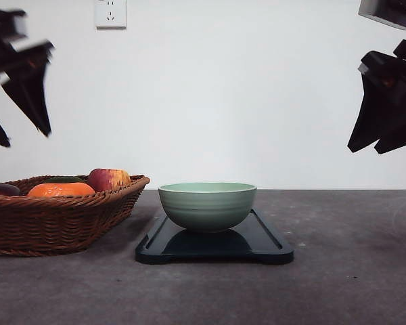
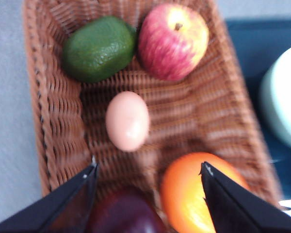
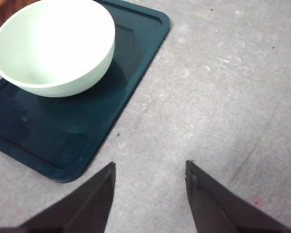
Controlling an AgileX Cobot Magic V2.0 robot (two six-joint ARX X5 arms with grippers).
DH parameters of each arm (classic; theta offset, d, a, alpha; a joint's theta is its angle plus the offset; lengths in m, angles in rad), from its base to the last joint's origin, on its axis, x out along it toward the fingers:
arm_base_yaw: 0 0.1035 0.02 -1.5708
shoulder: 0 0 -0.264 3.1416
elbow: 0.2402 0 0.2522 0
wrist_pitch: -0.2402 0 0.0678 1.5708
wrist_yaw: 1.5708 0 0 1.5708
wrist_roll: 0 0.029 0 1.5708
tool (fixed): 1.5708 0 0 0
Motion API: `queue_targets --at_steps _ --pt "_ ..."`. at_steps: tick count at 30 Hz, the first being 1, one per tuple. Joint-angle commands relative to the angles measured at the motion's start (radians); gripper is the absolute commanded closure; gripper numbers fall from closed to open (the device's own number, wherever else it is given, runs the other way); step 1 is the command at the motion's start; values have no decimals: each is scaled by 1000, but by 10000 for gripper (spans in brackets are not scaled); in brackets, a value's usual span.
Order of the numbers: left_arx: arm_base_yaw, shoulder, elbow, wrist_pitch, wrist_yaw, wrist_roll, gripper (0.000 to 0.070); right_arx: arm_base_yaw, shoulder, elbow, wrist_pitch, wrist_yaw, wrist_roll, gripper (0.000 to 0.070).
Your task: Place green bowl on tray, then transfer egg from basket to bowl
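With the green bowl already seated on the tray, the egg is seen just ahead of the wide-open, empty left gripper, long axis pointing away, in the basket; the right gripper, open over bare desk, lies farther off.

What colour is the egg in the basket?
Pale pinkish-beige, plain and unspeckled; the egg shows best in the left wrist view, lying on the basket floor.

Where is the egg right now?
In the left wrist view, the egg lies on the basket floor, apart from the avocado, apple and orange around it.
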Motion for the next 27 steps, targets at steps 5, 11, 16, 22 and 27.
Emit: queue_targets --at_steps 5,11,16,22,27 --pt "-55 142 92 11 -83 43 268 5 9 7 11 1 -8 421" --pt "-74 259 152 14 -152 38 268 5 9 7 18 1 -15 421" --pt "-73 321 162 39 -177 35 268 5 9 7 18 1 -15 421" --pt "-73 362 162 76 -177 35 268 5 9 7 19 1 -15 421" --pt "-73 385 162 92 -177 35 268 5 9 7 25 1 -15 421"
